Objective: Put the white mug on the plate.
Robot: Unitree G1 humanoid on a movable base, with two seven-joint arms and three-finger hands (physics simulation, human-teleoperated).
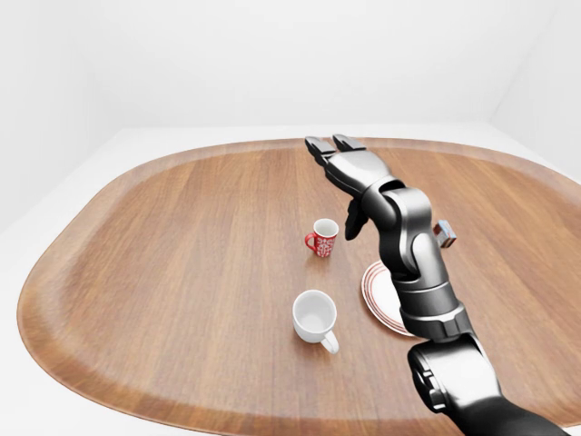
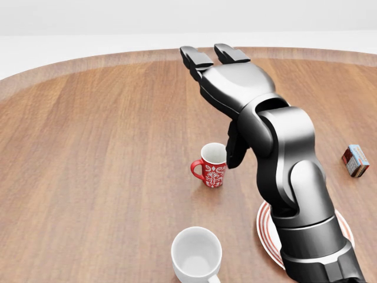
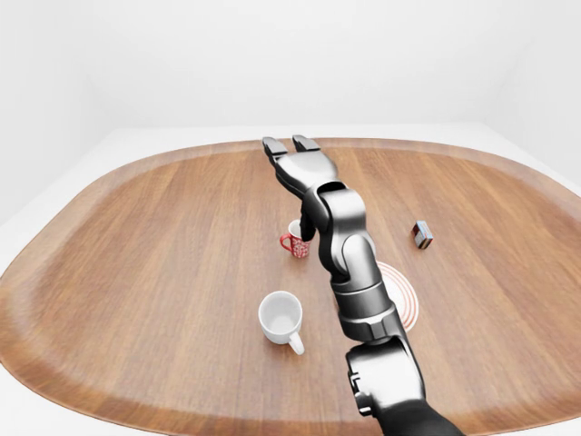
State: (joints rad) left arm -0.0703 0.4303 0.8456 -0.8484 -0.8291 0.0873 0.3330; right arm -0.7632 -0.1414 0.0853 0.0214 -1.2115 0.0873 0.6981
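Note:
The white mug stands upright on the wooden table, handle towards the view's lower right. The plate, white with a red rim, lies just right of it and is partly hidden under my right forearm. My right hand is open, fingers stretched out, raised over the table above the red patterned mug in the picture, well beyond the white mug. It holds nothing. My left hand is not in view.
The red patterned mug stands between the white mug and my right hand in the picture. A small box lies on the table to the right of the arm. The table's rounded edge runs along the bottom of the left-eye view.

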